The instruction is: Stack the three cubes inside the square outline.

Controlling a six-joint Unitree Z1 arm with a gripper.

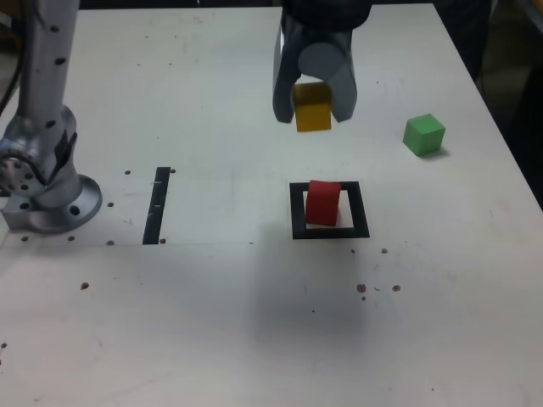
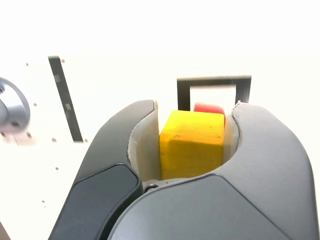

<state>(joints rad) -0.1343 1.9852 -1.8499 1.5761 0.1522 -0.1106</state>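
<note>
The gripper [image 1: 314,114] hangs above the white table [image 1: 212,322], its smooth dark grey curved fingers [image 2: 125,145] clamped on the yellow cube [image 1: 312,110], pale pads pressing two opposite faces. The block is matte and sharp-edged, carried clear of the surface, faces roughly square to the table. The red cube [image 1: 323,203], same size, sits inside the square outline [image 1: 329,231], a thick flat black frame with a white centre, turned slightly against the frame's sides. The green cube [image 1: 424,134] rests alone toward the exterior view's right, well apart. A narrow black strip [image 1: 157,206] lies flat, running away from the camera.
</note>
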